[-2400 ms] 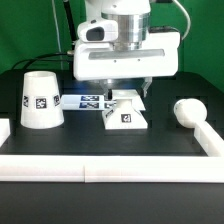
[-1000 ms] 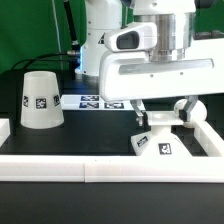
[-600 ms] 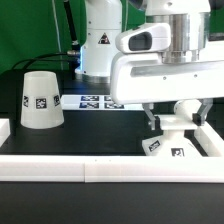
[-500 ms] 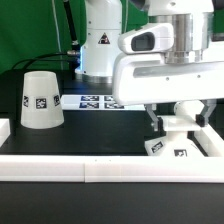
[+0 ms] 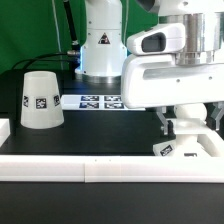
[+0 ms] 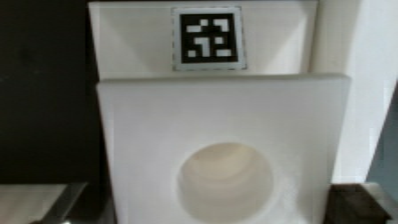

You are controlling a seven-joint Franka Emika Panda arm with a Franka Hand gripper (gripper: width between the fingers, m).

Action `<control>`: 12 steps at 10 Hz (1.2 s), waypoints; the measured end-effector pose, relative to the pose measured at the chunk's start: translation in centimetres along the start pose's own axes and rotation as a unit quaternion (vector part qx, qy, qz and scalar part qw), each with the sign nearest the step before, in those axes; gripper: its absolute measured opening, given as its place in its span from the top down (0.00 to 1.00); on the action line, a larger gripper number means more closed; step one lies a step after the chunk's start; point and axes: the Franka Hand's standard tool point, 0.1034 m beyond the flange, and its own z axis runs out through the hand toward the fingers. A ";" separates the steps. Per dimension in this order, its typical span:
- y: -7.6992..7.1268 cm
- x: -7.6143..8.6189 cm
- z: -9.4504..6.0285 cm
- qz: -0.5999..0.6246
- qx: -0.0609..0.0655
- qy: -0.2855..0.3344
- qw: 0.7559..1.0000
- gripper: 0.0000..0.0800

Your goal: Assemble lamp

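Over at four o'clock in the exterior view, my tool (image 5: 184, 130) is clamped on the lamp base (image 5: 178, 150), which sits flat on the counter (image 5: 100, 135) close to the corner of the white rail (image 5: 90, 167). The bulb (image 5: 189, 109) lies just behind it, and the shade (image 5: 38, 98) stands well apart at nine o'clock. The wrist view shows the socket hole (image 6: 231, 182) nearest the fingers. I'd settle the base flat and square into that corner before releasing, so it doesn't skew.
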 end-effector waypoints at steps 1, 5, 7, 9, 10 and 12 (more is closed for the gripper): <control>0.0 -0.5 -0.1 -0.005 0.000 -0.001 1.000 0.33; 0.1 -4.0 -1.0 -0.027 -0.004 -0.007 1.000 0.13; -0.3 -7.1 -2.0 -0.035 -0.005 -0.017 0.999 0.13; -1.3 -9.2 -3.3 -0.031 -0.006 -0.021 0.999 0.13; -2.3 -10.1 -3.5 -0.026 -0.006 -0.023 0.999 0.13; -3.0 -10.5 -3.4 -0.034 -0.006 -0.025 0.999 0.13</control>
